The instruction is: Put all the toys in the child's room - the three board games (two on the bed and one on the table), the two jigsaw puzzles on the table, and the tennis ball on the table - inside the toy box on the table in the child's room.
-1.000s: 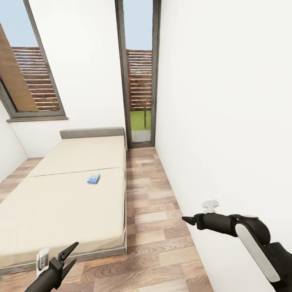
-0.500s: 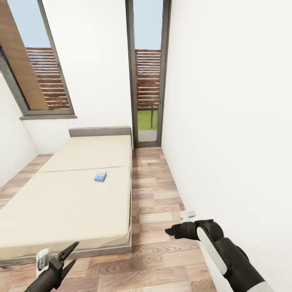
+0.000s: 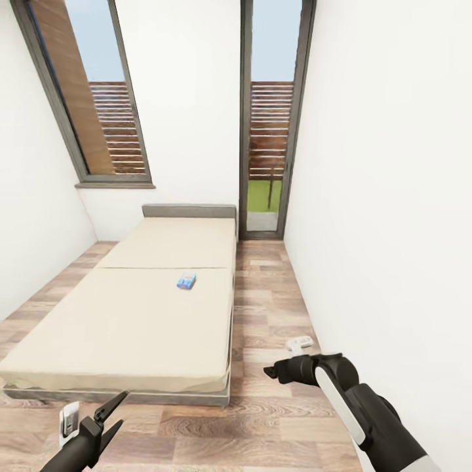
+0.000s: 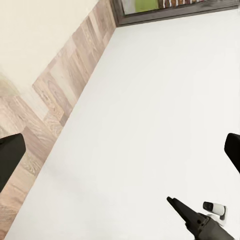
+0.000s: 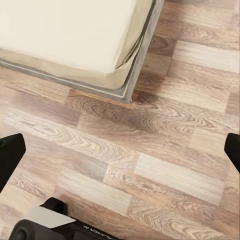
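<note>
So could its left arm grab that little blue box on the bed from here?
Probably not yet. The blue box lies far up the bed, well beyond the left end effector, which hangs open short of the bed's foot. Nothing blocks the way.

Wide low bed (image 3: 124, 321) with plain beige mattress and grey padded headboard (image 3: 189, 210), standing on wood-plank floor (image 3: 269, 308). One small flat blue board-game box (image 3: 187, 281) lies on the mattress, toward 4 o'clock from mattress centre.

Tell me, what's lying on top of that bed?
One small blue board game lies near the middle of the bed. The rest of the beige mattress looks bare; its print is too small to read.
</note>
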Motion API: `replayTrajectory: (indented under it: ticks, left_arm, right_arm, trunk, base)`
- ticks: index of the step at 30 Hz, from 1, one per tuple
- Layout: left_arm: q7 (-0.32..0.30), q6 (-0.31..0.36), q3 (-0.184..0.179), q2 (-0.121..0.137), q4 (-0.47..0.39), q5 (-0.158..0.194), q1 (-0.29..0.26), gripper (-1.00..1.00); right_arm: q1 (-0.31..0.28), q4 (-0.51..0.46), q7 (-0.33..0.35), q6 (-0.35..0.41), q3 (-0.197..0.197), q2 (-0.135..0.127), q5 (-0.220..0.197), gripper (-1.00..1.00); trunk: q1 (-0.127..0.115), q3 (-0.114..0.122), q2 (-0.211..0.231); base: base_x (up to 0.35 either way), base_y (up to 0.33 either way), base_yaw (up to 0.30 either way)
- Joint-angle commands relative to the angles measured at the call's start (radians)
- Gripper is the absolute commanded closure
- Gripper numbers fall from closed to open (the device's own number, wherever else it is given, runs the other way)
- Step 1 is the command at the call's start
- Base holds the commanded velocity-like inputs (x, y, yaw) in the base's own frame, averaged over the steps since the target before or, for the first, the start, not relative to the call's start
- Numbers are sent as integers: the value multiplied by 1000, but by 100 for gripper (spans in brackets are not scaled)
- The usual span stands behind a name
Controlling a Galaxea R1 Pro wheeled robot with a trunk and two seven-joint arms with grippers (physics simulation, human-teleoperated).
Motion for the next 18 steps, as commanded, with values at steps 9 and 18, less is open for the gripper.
replayTrajectory:
  ticks: [9, 18]
  left_arm:
    - [-3, 8, 2, 1, 2, 8, 0, -100]
    - [2, 8, 2, 1, 16, 9, -1, -100]
  right_arm:
    - [1, -35, 24, 3, 2, -29, 7, -100]
    - [19, -107, 28, 6, 2, -60, 7, -100]
  trunk:
    - [1, 1, -2]
    - [1, 5, -2]
  base:
    - [0, 0, 285]
    - [0, 0, 287]
